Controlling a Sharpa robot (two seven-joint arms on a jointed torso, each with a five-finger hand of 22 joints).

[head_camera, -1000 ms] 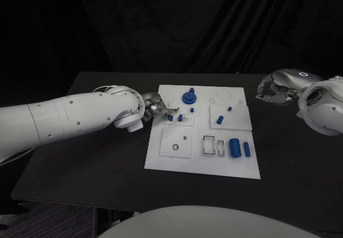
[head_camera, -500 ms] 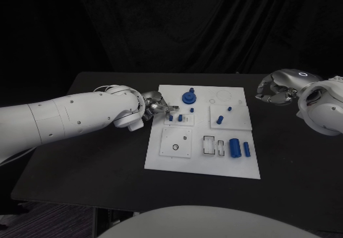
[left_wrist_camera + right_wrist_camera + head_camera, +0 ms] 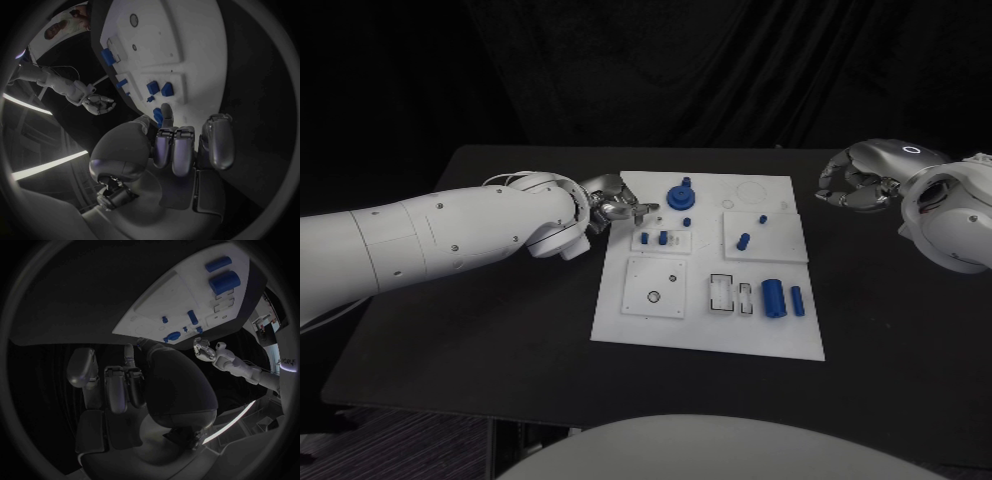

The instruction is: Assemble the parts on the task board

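Left hand (image 3: 607, 212) poised at task board's (image 3: 708, 340) left edge, mid-tabletop, fingers (image 3: 174, 150) curled, grip contents unclear; likely withdrawing after a placement. Right hand (image 3: 852, 187) parked off far right corner, curled on nothing, keeping clear. Blue parts (image 3: 775, 298) on board.

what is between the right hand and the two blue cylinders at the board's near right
Nothing visible. The right hand hovers off the white task board's far right edge; only bare black table and board lie between it and the two blue cylinders.
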